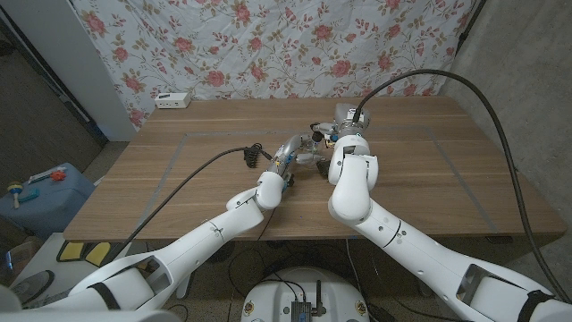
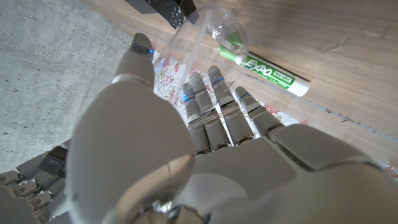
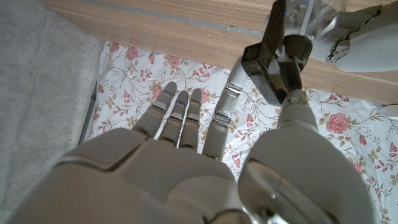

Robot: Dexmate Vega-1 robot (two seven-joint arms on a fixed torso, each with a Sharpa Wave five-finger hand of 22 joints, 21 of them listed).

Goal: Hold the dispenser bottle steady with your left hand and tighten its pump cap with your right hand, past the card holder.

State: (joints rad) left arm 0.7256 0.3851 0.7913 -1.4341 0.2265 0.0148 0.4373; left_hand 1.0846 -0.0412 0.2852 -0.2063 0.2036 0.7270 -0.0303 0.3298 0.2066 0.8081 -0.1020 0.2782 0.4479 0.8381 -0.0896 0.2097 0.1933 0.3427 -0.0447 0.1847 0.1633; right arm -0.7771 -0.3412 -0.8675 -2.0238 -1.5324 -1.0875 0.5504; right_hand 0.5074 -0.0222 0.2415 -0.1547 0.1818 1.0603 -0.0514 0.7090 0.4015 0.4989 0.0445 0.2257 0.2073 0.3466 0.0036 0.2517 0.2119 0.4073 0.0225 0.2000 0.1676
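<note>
Both hands point(image 1: 315, 154) on clear bottle point(image 2: 205, 31).

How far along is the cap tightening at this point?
Done: the left hand grips the clear dispenser bottle, next to a green Expo marker on the wooden table. In hand: the right hand pinches the black pump cap between thumb and finger. Left: whether the cap is fully tight cannot be told, and both hands have yet to let go.

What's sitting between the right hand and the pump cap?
Nothing visible. The right hand pinches the pump cap in its fingers, and the left hand holds the dispenser bottle. A green marker lies beside the bottle, out of the way.
</note>
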